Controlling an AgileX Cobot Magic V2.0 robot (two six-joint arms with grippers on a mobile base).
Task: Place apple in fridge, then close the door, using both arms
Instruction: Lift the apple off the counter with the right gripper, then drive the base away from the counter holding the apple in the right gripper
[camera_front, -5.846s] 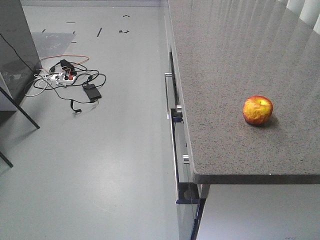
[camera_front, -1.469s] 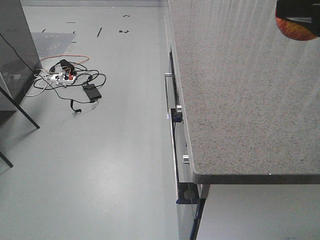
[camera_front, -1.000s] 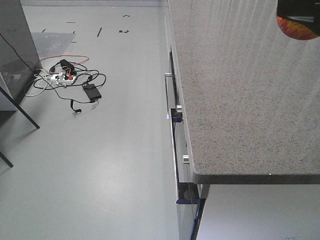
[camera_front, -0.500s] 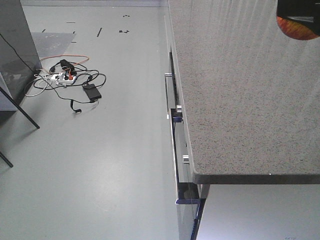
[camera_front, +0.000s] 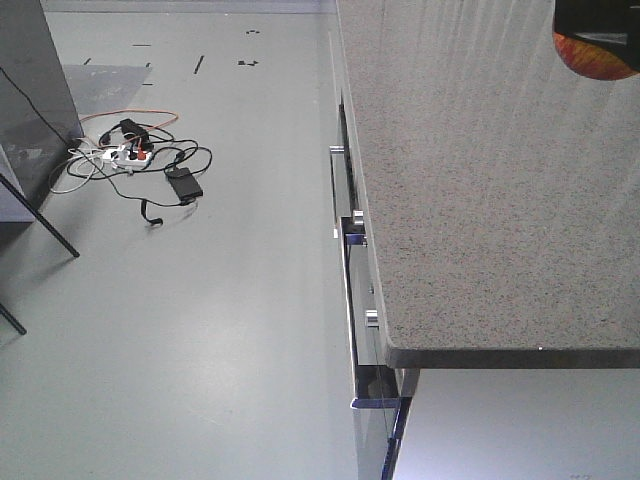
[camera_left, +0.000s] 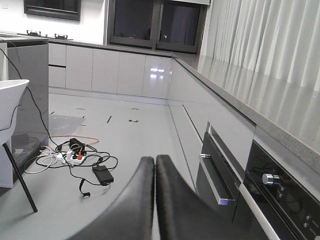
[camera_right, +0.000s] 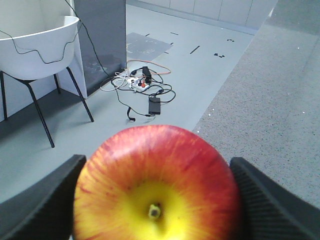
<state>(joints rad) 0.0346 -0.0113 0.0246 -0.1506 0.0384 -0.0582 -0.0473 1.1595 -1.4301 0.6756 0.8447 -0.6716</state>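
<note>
The apple, red with a yellow patch, hangs above the far right of the speckled countertop, cut by the frame edge. My right gripper is shut on it. In the right wrist view the apple fills the lower middle, stem end facing the camera, with a black finger pressed to each side. My left gripper is shut with nothing in it, its fingers touching, and hangs over the floor left of the counter front. The fridge and its door are out of view.
Drawer fronts with metal handles run down the counter's left side. A tangle of cables with a power strip lies on the grey floor. A dark grey counter-height unit and a white chair on black legs stand at the left.
About six seconds ago the apple lay on the countertop; now it is held up at the top right edge. Over the last second and a half it has barely shifted.
</note>
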